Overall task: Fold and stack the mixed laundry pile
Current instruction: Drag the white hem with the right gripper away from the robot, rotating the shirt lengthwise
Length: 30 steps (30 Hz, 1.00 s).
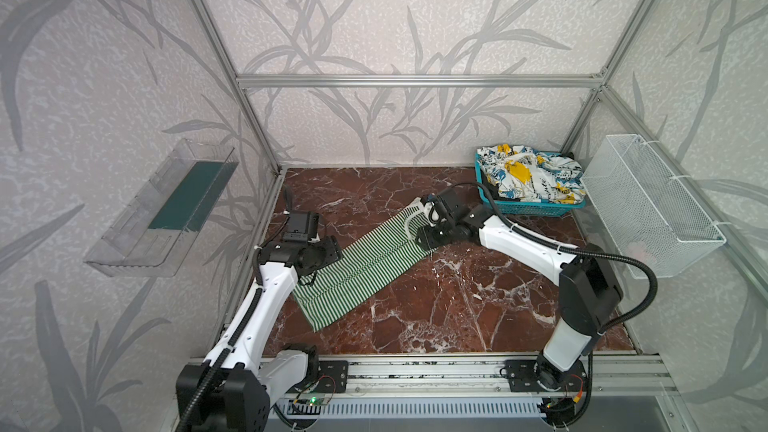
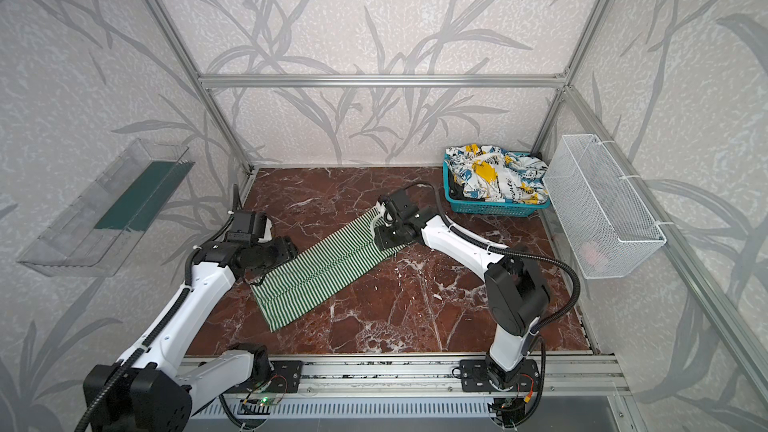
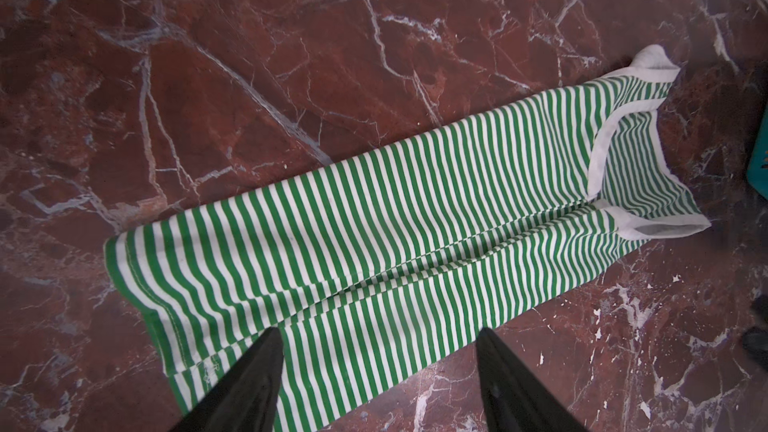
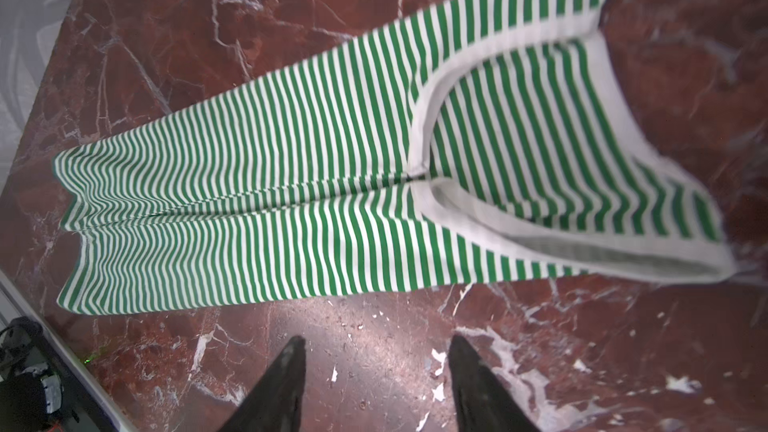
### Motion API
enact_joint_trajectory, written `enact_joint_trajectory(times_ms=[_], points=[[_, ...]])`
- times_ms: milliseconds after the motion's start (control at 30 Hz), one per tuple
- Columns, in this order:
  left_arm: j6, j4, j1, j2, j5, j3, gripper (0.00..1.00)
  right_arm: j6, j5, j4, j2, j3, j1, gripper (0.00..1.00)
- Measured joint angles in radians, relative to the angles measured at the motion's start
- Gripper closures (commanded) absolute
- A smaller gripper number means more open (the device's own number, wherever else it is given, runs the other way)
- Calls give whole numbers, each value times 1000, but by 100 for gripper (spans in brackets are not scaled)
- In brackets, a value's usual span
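Striped top (image 1: 365, 259) looks light and floppy, best pinched at corners; left pincer (image 3: 380, 332) and right pincer (image 4: 377, 337) both open, empty.

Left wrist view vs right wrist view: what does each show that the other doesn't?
Left wrist only: the open left gripper over the green-and-white striped top at its hem end, and a sliver of teal basket. Right wrist only: the open right gripper over bare marble tabletop, and the aluminium base rail. Both: the striped top lying flat on the tabletop.
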Motion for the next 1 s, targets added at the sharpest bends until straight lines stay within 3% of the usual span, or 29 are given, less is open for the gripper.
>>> enact_joint_trajectory(times_ms=[200, 600, 700, 867, 1000], points=[[40, -30, 30, -3, 21, 34, 27, 130, -37, 114, 3, -225, 0, 40], [66, -82, 35, -44, 39, 34, 27, 318, -74, 358, 132, -192, 0, 43], [66, -95, 35, -55, 40, 34, 27, 340, -71, 369, 169, -153, 0, 52], [72, -107, 36, -75, 41, 34, 27, 315, -42, 305, 266, -19, -8, 82], [79, -121, 40, -82, 50, 34, 27, 204, -35, 156, 399, 211, -46, 88]])
